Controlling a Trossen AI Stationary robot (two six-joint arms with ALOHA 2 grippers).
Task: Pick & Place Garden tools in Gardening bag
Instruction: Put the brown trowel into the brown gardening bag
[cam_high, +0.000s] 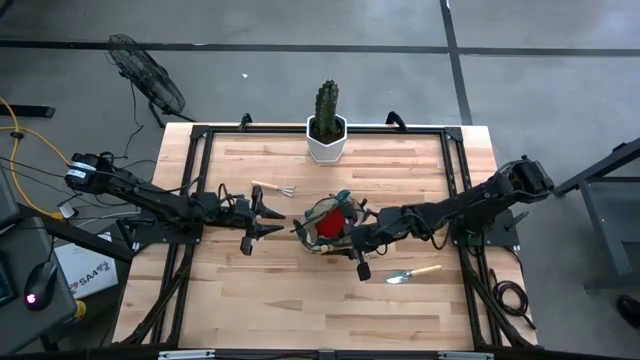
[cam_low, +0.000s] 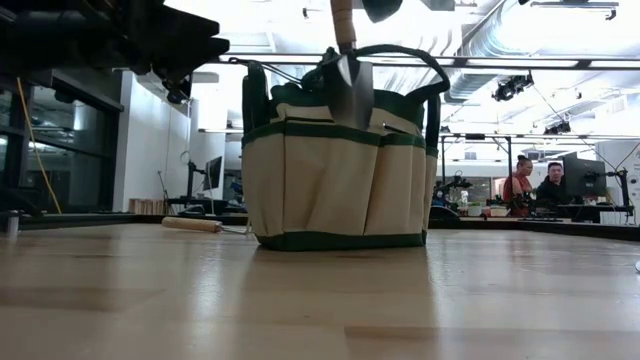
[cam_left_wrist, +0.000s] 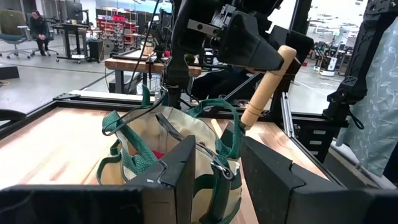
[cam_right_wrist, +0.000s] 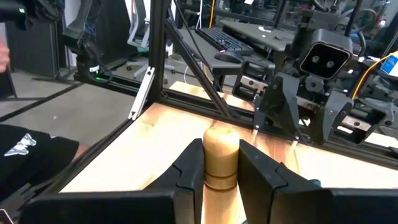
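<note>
From above, I am holding the right gripper (cam_high: 345, 237) over the gardening bag (cam_high: 327, 223) at mid-table, with red showing inside the bag's mouth just beneath the claw. The left gripper (cam_high: 268, 215) is waiting just beside the bag on its far side from my working claw. 2 tools are lying outside: a mini rake (cam_high: 273, 188) beyond the left claw toward the cactus (cam_high: 327, 110), and a second trowel (cam_high: 413, 272) on the table behind the right claw.

From table height, the trowel (cam_low: 349, 70) is hanging blade-down at the bag's rim (cam_low: 340, 132), handle rising out of sight. I judge the blade is only partly inside, so I am aiming to lower straight and keep clear of the loop handle (cam_low: 420, 70).

In the left wrist view, that arm's fingers (cam_left_wrist: 186, 168) are standing apart with the bag's strap and rim between them; I cannot tell if they are touching the fabric. The trowel handle (cam_left_wrist: 267, 84) is tilting under the other arm.

In the right wrist view, my claw is clamped on the wooden handle (cam_right_wrist: 221, 155), both fingers (cam_right_wrist: 193, 168) pressed against it. I judge I should release only once the blade is well down.
</note>
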